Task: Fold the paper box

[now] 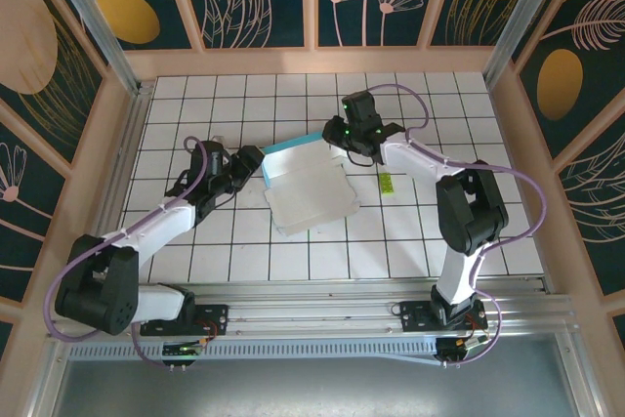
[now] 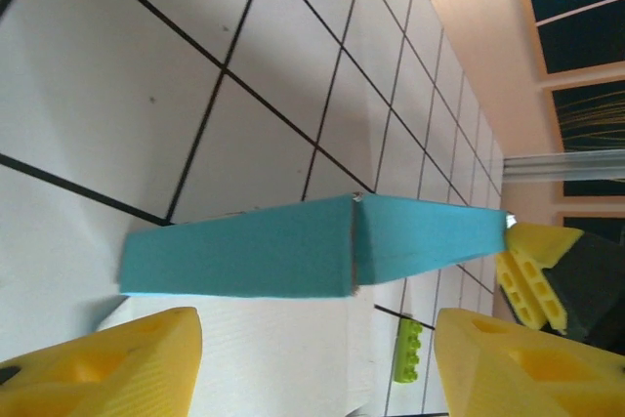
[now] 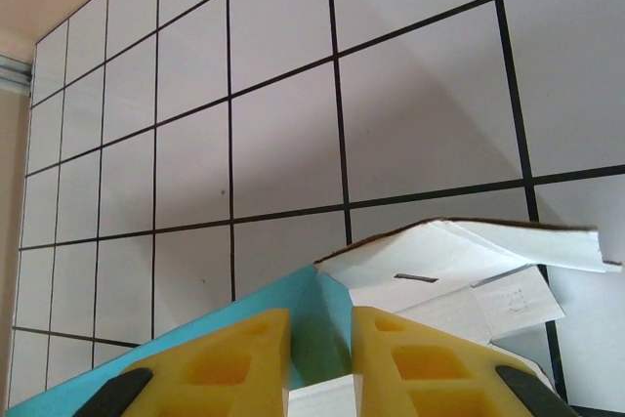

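The paper box (image 1: 311, 197) lies white side up in the middle of the tiles. Its turquoise-blue flap (image 1: 291, 148) stands raised along the far edge. My right gripper (image 1: 337, 137) is at the flap's right end. In the right wrist view its yellow fingers (image 3: 229, 363) are slightly apart at the blue flap (image 3: 327, 324), with white flaps (image 3: 459, 261) beyond. My left gripper (image 1: 256, 161) sits at the box's left edge. Its jaws (image 2: 317, 368) are wide open, with the blue flap (image 2: 283, 246) and white sheet (image 2: 264, 358) ahead of them.
A small yellow-green brick (image 1: 387, 184) lies on the tiles right of the box, and also shows as the brick (image 2: 408, 351) past the sheet. Wooden walls (image 1: 322, 61) ring the tiled table. A metal rail (image 1: 342, 295) runs along the near edge.
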Action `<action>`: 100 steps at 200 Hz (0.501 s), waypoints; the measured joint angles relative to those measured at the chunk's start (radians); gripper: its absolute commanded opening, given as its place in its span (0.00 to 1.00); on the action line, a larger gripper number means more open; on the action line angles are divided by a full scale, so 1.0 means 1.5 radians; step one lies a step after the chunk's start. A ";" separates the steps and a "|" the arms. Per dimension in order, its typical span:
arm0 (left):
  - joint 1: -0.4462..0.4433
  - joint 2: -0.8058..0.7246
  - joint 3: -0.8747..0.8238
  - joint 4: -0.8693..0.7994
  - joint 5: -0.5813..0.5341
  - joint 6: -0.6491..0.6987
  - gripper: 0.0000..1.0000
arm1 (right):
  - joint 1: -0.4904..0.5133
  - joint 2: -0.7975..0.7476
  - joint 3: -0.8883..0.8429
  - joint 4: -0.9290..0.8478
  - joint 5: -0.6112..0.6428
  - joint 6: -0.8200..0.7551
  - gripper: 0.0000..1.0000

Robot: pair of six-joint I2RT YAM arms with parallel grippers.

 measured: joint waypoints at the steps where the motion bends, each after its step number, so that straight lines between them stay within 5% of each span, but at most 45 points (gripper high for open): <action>1: 0.000 0.001 0.000 0.001 0.000 0.000 0.63 | 0.000 0.000 -0.001 0.000 0.000 0.000 0.23; 100: 0.000 0.097 0.024 0.084 -0.002 -0.022 0.41 | 0.023 -0.031 -0.045 0.022 0.019 0.003 0.23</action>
